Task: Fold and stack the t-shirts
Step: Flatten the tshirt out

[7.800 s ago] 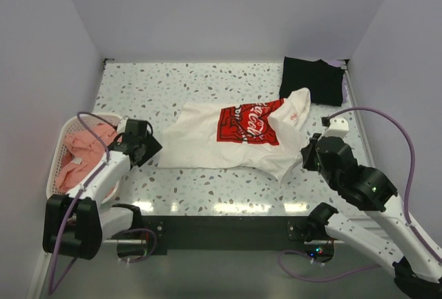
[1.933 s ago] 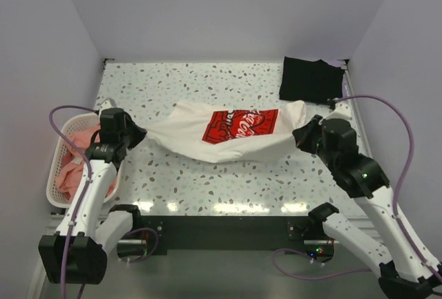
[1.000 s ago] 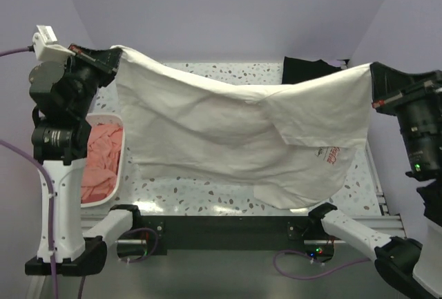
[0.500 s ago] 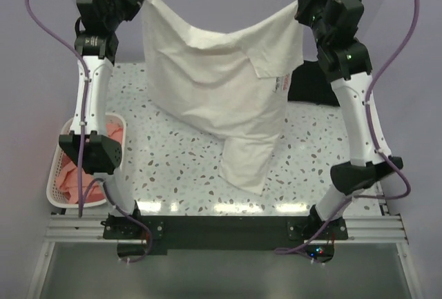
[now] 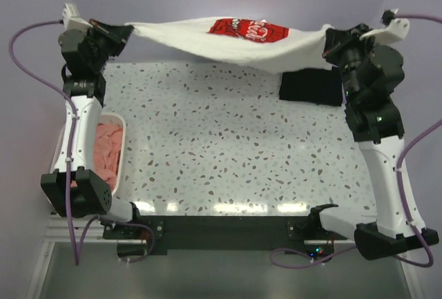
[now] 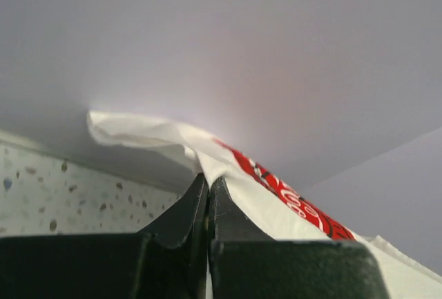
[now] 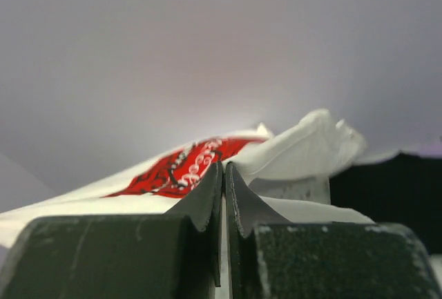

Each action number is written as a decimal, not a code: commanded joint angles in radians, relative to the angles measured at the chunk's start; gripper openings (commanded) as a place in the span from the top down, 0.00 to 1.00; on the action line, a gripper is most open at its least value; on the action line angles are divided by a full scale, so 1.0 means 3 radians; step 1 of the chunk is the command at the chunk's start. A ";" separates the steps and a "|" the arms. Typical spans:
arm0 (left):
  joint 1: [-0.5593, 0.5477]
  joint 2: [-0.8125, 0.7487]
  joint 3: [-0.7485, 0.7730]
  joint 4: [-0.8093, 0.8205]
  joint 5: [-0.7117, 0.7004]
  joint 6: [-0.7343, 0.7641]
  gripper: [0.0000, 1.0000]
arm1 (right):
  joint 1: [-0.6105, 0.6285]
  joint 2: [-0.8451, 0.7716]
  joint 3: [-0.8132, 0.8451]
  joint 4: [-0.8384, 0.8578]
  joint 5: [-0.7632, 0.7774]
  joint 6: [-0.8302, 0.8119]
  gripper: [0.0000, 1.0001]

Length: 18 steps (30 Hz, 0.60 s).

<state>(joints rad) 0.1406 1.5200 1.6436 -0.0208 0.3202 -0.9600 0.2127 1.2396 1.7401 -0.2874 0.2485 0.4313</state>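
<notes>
The white t-shirt [image 5: 228, 42] with the red-and-white print hangs stretched in the air over the far edge of the table, print side up. My left gripper [image 5: 130, 32] is shut on its left end, and in the left wrist view the cloth [image 6: 276, 202] runs out from between the closed gripper [image 6: 208, 180]. My right gripper [image 5: 327, 38] is shut on the right end, with the cloth [image 7: 304, 150] bunched above my closed gripper [image 7: 224, 168]. A folded black t-shirt [image 5: 311, 86] lies at the far right corner. Salmon-pink t-shirts [image 5: 107, 154] fill the basket.
The white lattice basket [image 5: 119, 157] stands at the left edge of the speckled table [image 5: 221, 147], beside the left arm's base. Both arms are raised high and reach toward the back wall. A black bar runs along the near edge.
Both arms have swung the white shirt back and down from a high vertical hang. It now lies nearly flat in the air with the print facing up, farther toward the back wall.
</notes>
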 commanded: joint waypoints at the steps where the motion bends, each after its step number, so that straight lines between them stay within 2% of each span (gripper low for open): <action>1: -0.0013 -0.0386 -0.1138 0.0279 0.0037 -0.0016 1.00 | -0.0029 -0.0306 -0.1063 0.0023 0.0046 0.0346 1.00; 2: -0.0024 -0.0469 -0.1365 0.0269 -0.0009 0.0024 1.00 | -0.0029 -0.0409 -0.1308 -0.0038 0.0000 0.0448 1.00; 3: -0.0039 -0.0546 -0.1585 0.0274 -0.0024 0.0040 1.00 | -0.0029 -0.0617 -0.1817 -0.0110 -0.0061 0.0616 1.00; 4: -0.0069 -0.0673 -0.1987 0.0254 -0.0050 0.0060 1.00 | -0.0029 -0.0725 -0.2075 -0.0141 -0.0092 0.0689 1.00; 5: -0.0090 -0.0725 -0.2179 0.0213 -0.0131 0.0091 1.00 | -0.0029 -0.0833 -0.2341 -0.0161 -0.0128 0.0852 1.00; 6: -0.0136 -0.0817 -0.2530 0.0187 -0.0157 0.0121 1.00 | -0.0044 -0.1057 -0.2835 -0.0162 -0.0158 0.0904 1.00; 8: -0.0187 -0.0873 -0.2844 0.0156 -0.0269 0.0147 1.00 | -0.0049 -0.1252 -0.3226 -0.0243 -0.0184 0.1011 0.99; 9: -0.0218 -0.0894 -0.2987 0.0111 -0.0310 0.0157 1.00 | -0.0044 -0.1339 -0.3547 -0.0264 -0.0199 0.1037 0.96; 11: -0.0279 -0.0925 -0.3376 0.0110 -0.0423 0.0122 1.00 | -0.0049 -0.1544 -0.3815 -0.0320 -0.0271 0.1073 0.92; 15: -0.0295 -0.0950 -0.3811 0.0120 -0.0535 0.0076 0.98 | -0.0054 -0.1688 -0.4301 -0.0412 -0.0409 0.1114 0.68; 16: -0.0295 -0.0981 -0.3883 0.0095 -0.0566 0.0076 0.96 | -0.0049 -0.1703 -0.4333 -0.0448 -0.0404 0.1104 0.57; 18: -0.0300 -0.1012 -0.3894 -0.0042 -0.0694 0.0101 0.93 | -0.0049 -0.1713 -0.4394 -0.0504 -0.0409 0.1063 0.44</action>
<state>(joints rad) 0.0536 1.2644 0.4736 -0.0532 0.1848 -0.9470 0.2016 0.7376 0.4397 -0.4538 0.1444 0.7383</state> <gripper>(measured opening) 0.055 0.515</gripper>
